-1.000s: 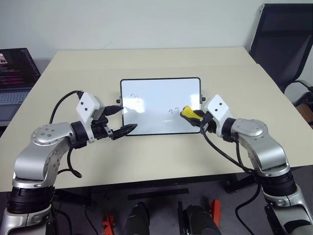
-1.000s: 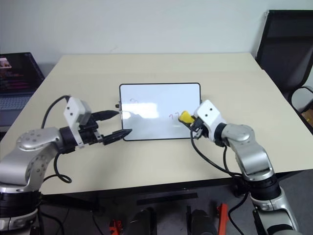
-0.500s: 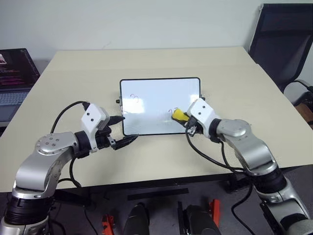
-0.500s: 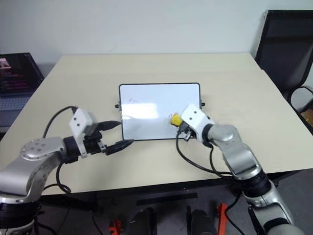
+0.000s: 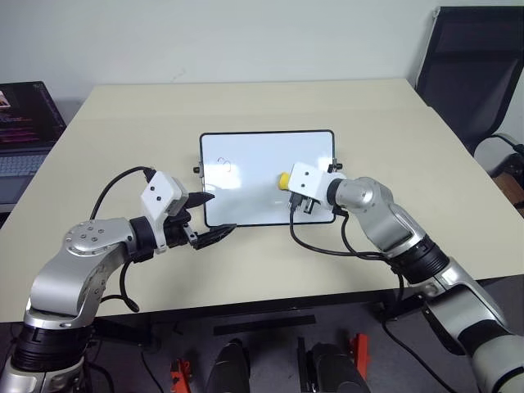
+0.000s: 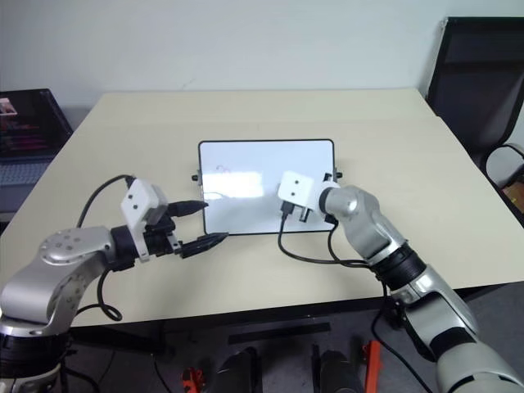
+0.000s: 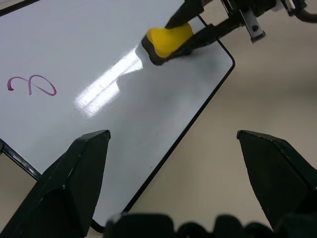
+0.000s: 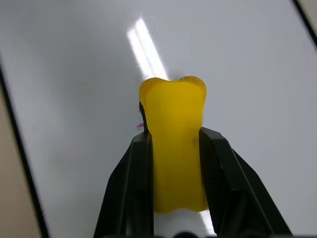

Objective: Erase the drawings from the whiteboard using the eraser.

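Small glossy white whiteboard with thin black frame and rounded corners (image 5: 267,177) lies flat near the middle of the beige rectangular table (image 5: 409,139), long axis running parallel to the table's near edge, short sides with small black knobs facing the table's left and right edges.

Right gripper (image 5: 284,181) is over the right half of the board, its two black fingers (image 8: 133,178) pinching the small bright yellow eraser block with dark underside (image 8: 176,148) by its long sides. Eraser's long axis runs along the fingers, pointing toward the board's left short side; its free end sticks out past the fingertips. In the left wrist view the dark underside of the eraser (image 7: 166,42) faces down at the white surface; touching or just above, cannot tell.

One drawing, a thin reddish-purple scribble like a "2" or "9" (image 7: 30,85), sits on the left half of the board toward its far edge, well apart from the eraser. A tiny pinkish trace shows just beside the eraser in the right wrist view.

Left gripper (image 5: 206,218) hovers at the board's near left corner, fingers (image 7: 74,183) spread wide, nothing between them.

Open laptop with dark screen (image 5: 24,123) is off the table's left edge; black chair (image 5: 475,65) is past the far right corner.
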